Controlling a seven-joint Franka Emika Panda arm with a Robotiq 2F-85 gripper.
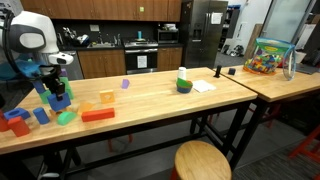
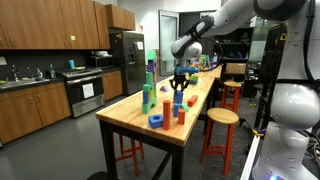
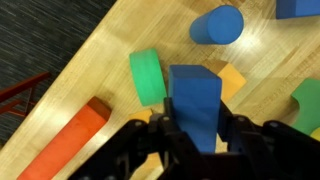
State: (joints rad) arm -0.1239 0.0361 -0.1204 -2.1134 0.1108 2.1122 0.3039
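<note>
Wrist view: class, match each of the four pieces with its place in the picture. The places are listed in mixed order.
Pieces:
1 blue block
2 green disc
3 blue cylinder
4 orange bar

Places:
A at the edge of the table, lower left
B gripped by the tool
C near the top, right of centre
D just left of the gripped piece

Pairs: 1-B, 2-D, 3-C, 4-A

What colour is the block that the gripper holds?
Blue. The block in the gripper shows best in the wrist view.
</note>
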